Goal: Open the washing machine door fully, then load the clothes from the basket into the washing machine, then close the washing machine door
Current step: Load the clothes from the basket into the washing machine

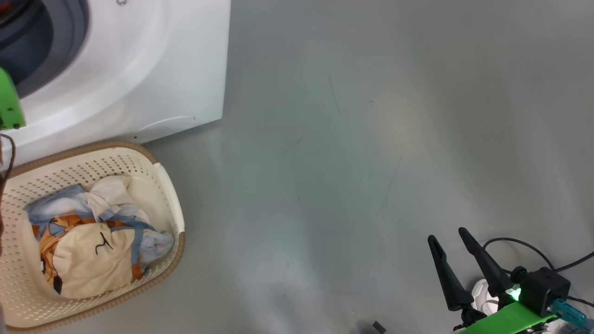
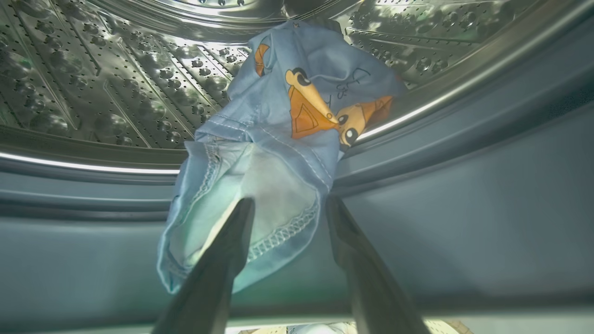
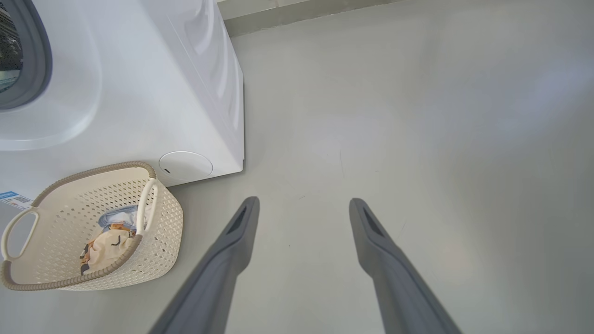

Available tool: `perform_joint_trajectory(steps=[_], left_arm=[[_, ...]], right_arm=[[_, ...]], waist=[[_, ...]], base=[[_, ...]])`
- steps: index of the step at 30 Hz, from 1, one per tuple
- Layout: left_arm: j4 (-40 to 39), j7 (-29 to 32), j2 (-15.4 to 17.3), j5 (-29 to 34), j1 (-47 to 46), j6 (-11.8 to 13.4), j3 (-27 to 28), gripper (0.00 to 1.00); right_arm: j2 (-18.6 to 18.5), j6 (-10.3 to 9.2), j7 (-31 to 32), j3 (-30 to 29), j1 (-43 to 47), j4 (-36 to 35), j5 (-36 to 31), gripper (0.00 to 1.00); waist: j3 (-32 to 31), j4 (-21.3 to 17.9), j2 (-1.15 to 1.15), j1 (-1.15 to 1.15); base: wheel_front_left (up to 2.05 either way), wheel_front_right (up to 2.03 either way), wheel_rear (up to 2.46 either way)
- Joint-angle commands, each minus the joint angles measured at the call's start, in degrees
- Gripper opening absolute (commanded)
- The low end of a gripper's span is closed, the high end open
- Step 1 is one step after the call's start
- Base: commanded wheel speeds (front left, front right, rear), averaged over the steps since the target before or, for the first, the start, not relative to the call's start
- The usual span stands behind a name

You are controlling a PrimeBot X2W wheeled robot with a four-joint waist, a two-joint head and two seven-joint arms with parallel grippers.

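Observation:
The white washing machine (image 1: 139, 69) stands with its mouth uncovered; its door is out of view. In the left wrist view my left gripper (image 2: 288, 204) is at that mouth, fingers apart. Between and behind them, a light blue garment with orange prints (image 2: 278, 139) drapes from the steel drum (image 2: 116, 69) over the grey seal (image 2: 464, 185). The cream basket (image 1: 167, 199) sits on the floor in front of the machine, with more clothes (image 1: 93, 241) inside. My right gripper (image 1: 447, 234) hovers open over bare floor at the lower right, far from the basket (image 3: 162, 232).
A green part of my left arm (image 1: 9, 102) shows at the left edge by the machine's opening. Black cables (image 1: 533, 246) trail behind my right wrist. Grey floor (image 1: 348, 162) stretches to the right of the machine and basket. A blue label (image 3: 14, 198) is on the machine's front.

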Motion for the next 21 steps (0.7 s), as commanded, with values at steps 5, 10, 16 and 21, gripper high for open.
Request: perform_joint_trajectory(steps=[5,10,16,21], left_arm=[[-0.8,-0.5,2.6,-0.7,-1.0,0.4,0.0,0.76],[-0.8,-0.7,2.6,-1.0,-0.9,0.5,-0.3,0.67],[-0.7,-0.7,2.8,-1.3,-0.8,0.7,-0.8,0.5],[-0.7,-0.7,3.0,-1.6,-0.8,0.7,-1.2,0.48]], right_arm=[[-1.6,0.09,-0.7,0.6,1.8,-1.6,-0.3,1.0],[-1.5,0.09,-0.7,0.4,1.8,-1.8,-0.4,1.0],[-1.7,0.09,-0.7,0.5,1.8,-2.0,-0.4,1.0],[-1.7,0.09,-0.7,0.4,1.8,-2.2,-0.5,1.0]], waist=[[0.5,-0.1,0.0,0.0],[0.8,-0.1,0.0,0.0],[0.7,-0.1,0.0,0.0],[0.9,-0.1,0.0,0.0]], base=[[0.0,0.0,0.0],[0.0,0.0,0.0],[0.0,0.0,0.0],[0.0,0.0,0.0]])
